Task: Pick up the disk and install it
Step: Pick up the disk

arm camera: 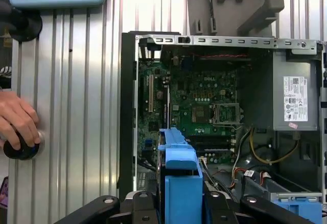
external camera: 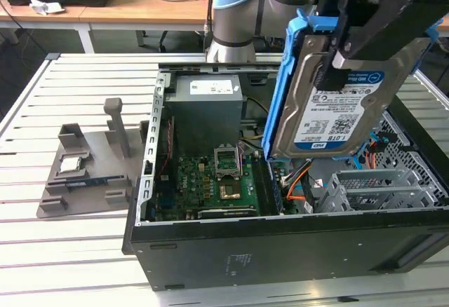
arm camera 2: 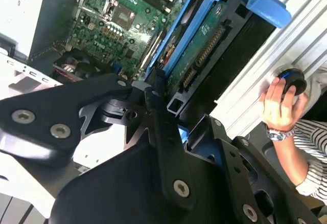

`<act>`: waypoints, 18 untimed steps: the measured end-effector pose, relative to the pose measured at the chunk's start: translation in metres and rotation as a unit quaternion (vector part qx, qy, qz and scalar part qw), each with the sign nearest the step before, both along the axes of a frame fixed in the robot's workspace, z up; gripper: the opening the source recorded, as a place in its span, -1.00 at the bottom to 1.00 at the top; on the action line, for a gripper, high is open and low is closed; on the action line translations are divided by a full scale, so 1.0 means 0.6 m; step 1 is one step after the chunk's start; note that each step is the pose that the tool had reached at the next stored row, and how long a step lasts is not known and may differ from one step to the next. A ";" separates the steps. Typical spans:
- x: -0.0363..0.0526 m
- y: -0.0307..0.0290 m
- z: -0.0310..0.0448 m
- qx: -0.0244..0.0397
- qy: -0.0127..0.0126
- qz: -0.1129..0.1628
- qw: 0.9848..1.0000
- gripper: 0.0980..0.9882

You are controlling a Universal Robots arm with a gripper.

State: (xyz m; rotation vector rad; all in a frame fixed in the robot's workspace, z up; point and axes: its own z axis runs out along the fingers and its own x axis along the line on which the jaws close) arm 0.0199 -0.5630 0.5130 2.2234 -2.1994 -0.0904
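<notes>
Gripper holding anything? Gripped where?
The gripper is shut on the disk, clamping its upper end across the labelled face, above the open computer case.

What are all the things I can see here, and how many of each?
disk: one, silver in a blue frame, held above the open case.
computer case: one, black, on the table.
circuit board: one, green, inside the case.
power box: one, grey, inside the case.
drive cage: one, grey, inside the case.
holder: one, grey, on the table beside the case.
chip: one, silver, in the holder.
table: one, pale, slatted.
knob: one, black, under the hand.
robot arm: one, grey and light blue, behind the case.
gripper: one, black, shut on the disk.
hand: one, on the knob.
</notes>
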 end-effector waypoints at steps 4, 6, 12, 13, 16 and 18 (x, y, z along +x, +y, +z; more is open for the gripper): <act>0.022 -0.0001 -0.001 0.000 0.000 0.000 1.000 -0.40; 0.031 -0.0001 -0.001 0.000 0.000 0.000 1.000 -0.40; 0.057 -0.0002 -0.001 0.000 0.000 0.000 1.000 -0.40; 0.061 -0.0002 -0.001 0.000 0.000 0.000 1.000 -0.40; 0.072 -0.0002 -0.002 0.000 0.001 0.000 1.000 -0.40; 0.082 -0.0002 -0.002 0.000 0.001 0.000 1.000 -0.40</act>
